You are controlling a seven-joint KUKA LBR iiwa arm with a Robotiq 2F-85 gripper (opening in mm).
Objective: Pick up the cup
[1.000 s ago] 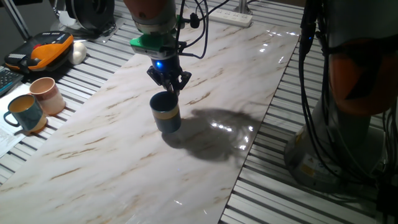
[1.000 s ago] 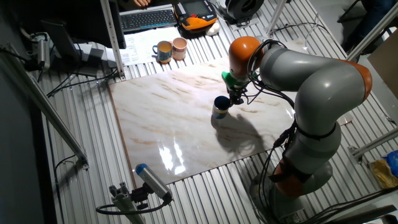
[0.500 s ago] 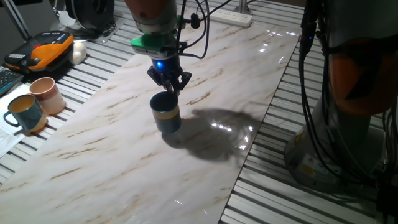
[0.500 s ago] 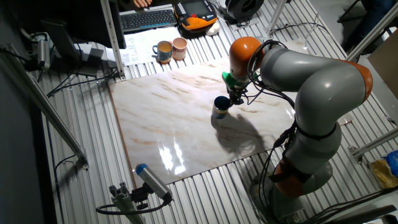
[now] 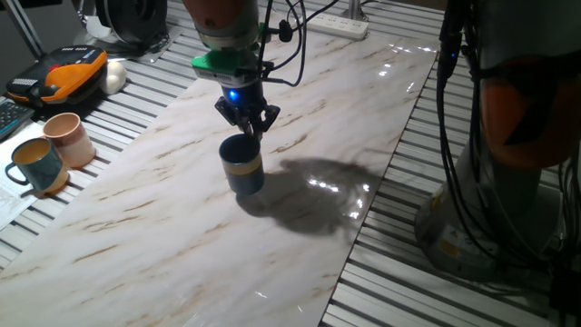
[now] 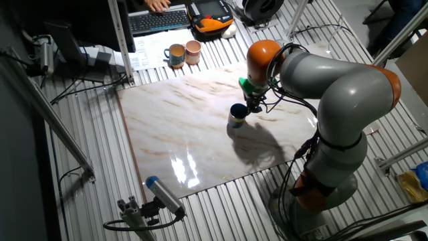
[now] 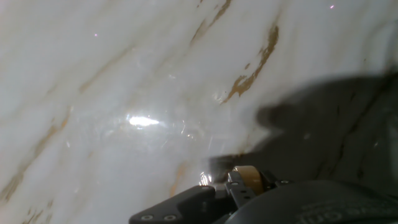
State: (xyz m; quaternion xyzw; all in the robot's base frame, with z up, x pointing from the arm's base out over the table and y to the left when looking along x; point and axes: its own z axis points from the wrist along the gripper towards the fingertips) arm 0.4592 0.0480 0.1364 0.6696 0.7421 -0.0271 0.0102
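The cup [image 5: 241,165] is a dark teal-blue mug with a yellow-tan band. It stands upright near the middle of the marble table [image 5: 163,227]. It also shows in the other fixed view [image 6: 237,115]. My gripper [image 5: 251,130] points down at the far side of its rim, with its fingers drawn close together on the rim wall. The other fixed view shows the gripper [image 6: 249,107] at the cup's right edge. In the hand view the dark cup body [image 7: 311,202] and a bit of its yellow band [image 7: 247,177] fill the bottom, beside one black finger [image 7: 180,208].
A pale pink cup [image 5: 69,138] and a lighter teal mug [image 5: 36,165] stand off the table at the left. An orange-black device [image 5: 64,73] and a power strip [image 5: 331,23] lie at the back. The robot's base and cables [image 5: 508,136] stand at the right edge.
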